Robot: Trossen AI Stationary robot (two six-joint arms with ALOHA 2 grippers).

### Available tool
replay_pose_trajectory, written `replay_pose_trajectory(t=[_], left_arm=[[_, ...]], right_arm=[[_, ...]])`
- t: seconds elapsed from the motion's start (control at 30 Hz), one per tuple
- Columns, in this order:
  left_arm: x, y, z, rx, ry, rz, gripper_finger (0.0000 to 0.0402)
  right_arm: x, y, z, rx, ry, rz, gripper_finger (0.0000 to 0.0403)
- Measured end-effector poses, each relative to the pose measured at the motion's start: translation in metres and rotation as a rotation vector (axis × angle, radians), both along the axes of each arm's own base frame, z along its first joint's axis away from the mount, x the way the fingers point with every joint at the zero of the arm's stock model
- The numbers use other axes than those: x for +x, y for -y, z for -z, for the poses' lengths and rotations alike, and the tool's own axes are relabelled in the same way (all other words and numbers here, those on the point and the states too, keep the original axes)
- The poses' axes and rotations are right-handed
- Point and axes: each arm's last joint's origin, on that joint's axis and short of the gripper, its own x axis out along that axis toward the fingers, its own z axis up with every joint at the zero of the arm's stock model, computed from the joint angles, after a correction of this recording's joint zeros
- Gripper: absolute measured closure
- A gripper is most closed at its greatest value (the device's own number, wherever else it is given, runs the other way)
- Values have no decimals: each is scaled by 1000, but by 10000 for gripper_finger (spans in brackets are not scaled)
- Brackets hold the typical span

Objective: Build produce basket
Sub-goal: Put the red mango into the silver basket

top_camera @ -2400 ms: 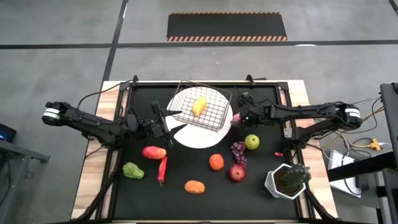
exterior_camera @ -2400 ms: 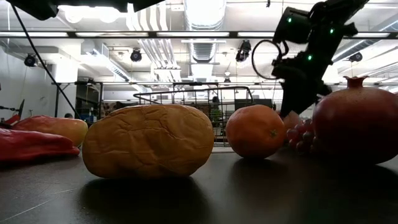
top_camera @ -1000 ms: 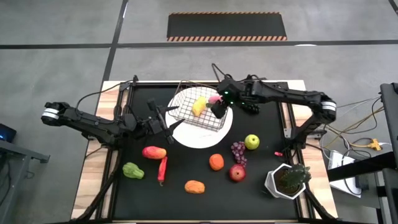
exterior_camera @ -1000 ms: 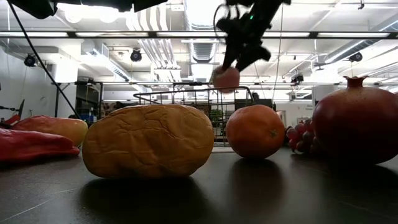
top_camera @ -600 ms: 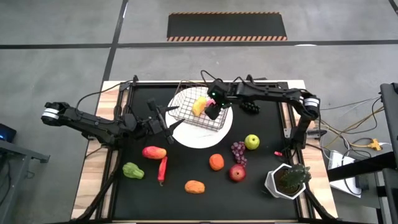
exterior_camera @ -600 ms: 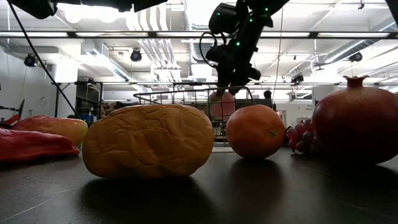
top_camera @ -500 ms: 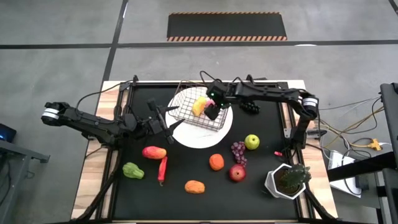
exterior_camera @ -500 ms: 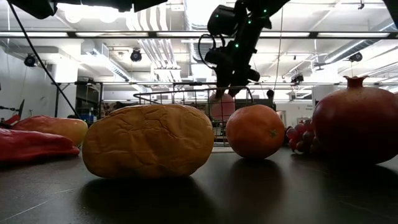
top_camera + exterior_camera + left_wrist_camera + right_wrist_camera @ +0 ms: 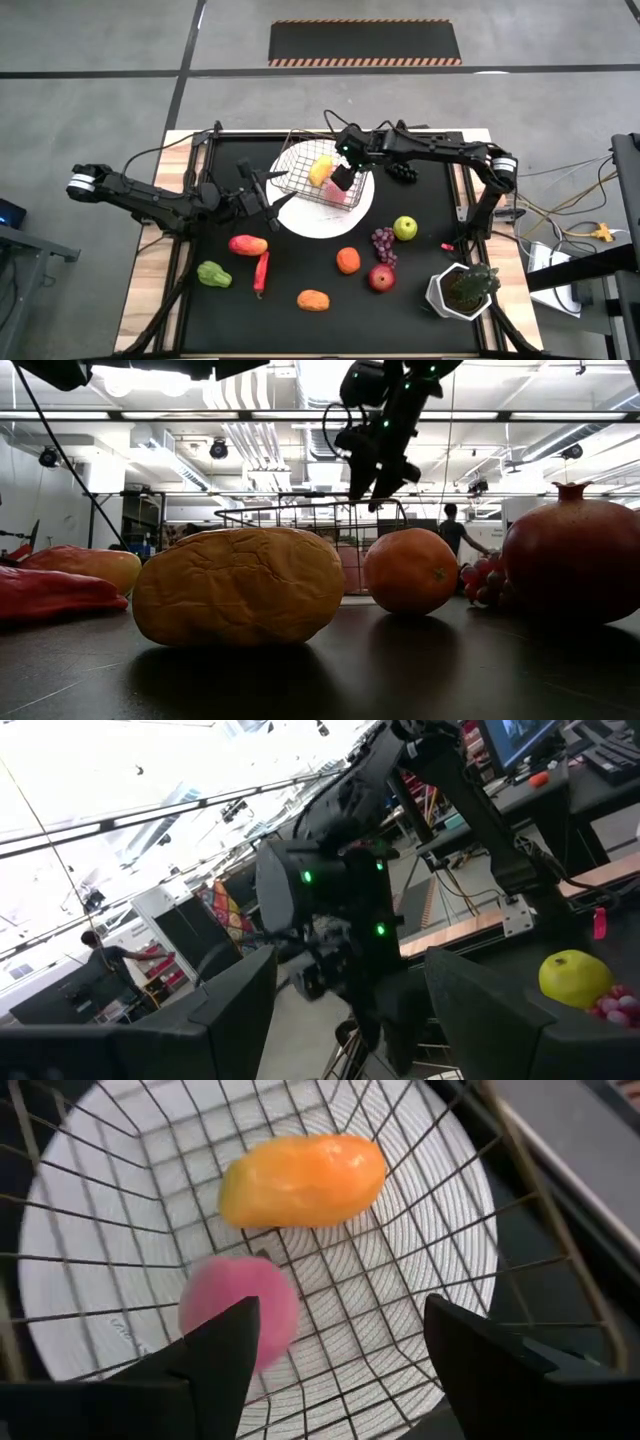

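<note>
Released since the earlier frame, the pink peach (image 9: 240,1312) now lies in the basket (image 9: 300,165) beside the yellow mango (image 9: 302,1179), right gripper (image 9: 341,176) spread empty above, left gripper (image 9: 268,198) open beside the plate (image 9: 320,222).

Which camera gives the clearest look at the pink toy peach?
The right wrist view: the pink toy peach lies plainly inside the dark wire basket. From above it is a pink speck; the low view shows it through the wire; the left wrist misses it.

No legible text, label or sign.
</note>
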Motion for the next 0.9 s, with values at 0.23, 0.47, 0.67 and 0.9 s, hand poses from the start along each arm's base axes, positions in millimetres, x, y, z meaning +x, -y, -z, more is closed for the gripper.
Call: replay_pose_trajectory(t=[0.23,0.47,0.67,0.9], left_arm=[[0,0,1,1,-9,0,164],[1,0,2,-7,-10,2,164],[2,0,3,-88,18,22,164],[8,2,12,-308,53,66,164]], right_arm=[[-28,-24,-41,-47,36,-92,178],[-63,-73,-56,-77,130,-227,213],[-83,-114,-35,-164,307,-429,234],[-101,-133,-10,-315,524,-589,248]])
